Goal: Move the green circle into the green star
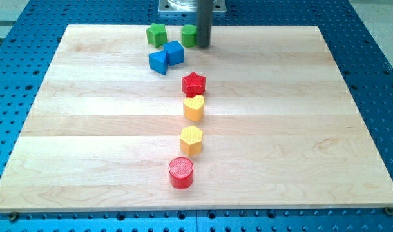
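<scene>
The green circle (188, 36) sits near the board's top edge, partly hidden by my rod. The green star (156, 34) lies a short way to its left, with a small gap between them. My tip (203, 46) rests on the board right against the green circle's right side. The rod rises straight up out of the view's top.
Two blue blocks (165, 57) touch each other just below the green pair. A red star (193, 82), a yellow heart (194, 107), a yellow hexagon (191, 139) and a red circle (181, 172) form a column down the board's middle. The wooden board (87, 129) lies on a blue perforated table.
</scene>
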You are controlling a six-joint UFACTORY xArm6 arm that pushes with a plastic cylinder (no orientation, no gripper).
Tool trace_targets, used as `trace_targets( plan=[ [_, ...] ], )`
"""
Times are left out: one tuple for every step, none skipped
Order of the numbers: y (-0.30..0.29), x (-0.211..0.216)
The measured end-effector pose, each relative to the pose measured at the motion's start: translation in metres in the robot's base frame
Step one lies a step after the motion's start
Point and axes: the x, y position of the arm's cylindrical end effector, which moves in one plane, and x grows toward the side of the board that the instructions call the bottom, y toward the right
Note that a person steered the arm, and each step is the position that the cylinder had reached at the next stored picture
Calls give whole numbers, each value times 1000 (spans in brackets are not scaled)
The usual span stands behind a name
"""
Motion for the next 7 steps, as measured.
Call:
trace_targets(
  plan=[
    [-16,-6],
    [6,-40],
    [-24,-38],
    [-71,-16],
    [-119,4],
    [-117,-13],
    [-66,-14]
  ],
)
